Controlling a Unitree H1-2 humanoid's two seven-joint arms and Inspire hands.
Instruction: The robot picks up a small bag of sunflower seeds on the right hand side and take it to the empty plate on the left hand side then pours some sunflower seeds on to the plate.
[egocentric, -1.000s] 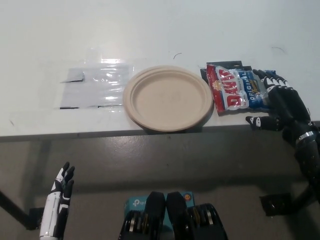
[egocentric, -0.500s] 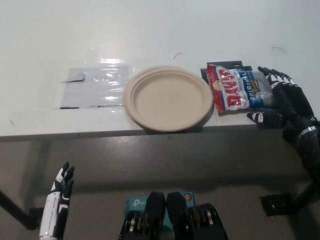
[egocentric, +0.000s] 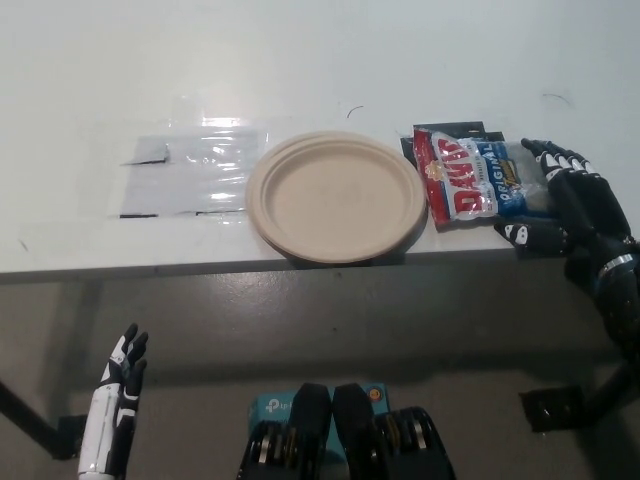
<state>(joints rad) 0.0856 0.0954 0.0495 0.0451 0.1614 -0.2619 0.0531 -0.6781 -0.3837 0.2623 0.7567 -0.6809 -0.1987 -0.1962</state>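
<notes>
The black right hand (egocentric: 572, 205), fingers spread wide, flanks the red-and-blue foil seed bag (egocentric: 478, 185) at its three o'clock edge. Close firmly across the bag's end before lifting toward the round beige paper plate (egocentric: 336, 196) at nine o'clock. The white left hand (egocentric: 115, 405) is held in front of the table, fingers loosely apart.

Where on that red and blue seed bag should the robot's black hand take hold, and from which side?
Probably its right end. The sunflower seed bag lies flat with its length running left to right, its left end close to the paper plate. The right hand is already beside that end, fingers spread open.

Bright, even overhead light washes the white bench (egocentric: 300, 60) — glare on clear plastic sheet (egocentric: 195, 175); floor beneath dim, slightly soft.
</notes>
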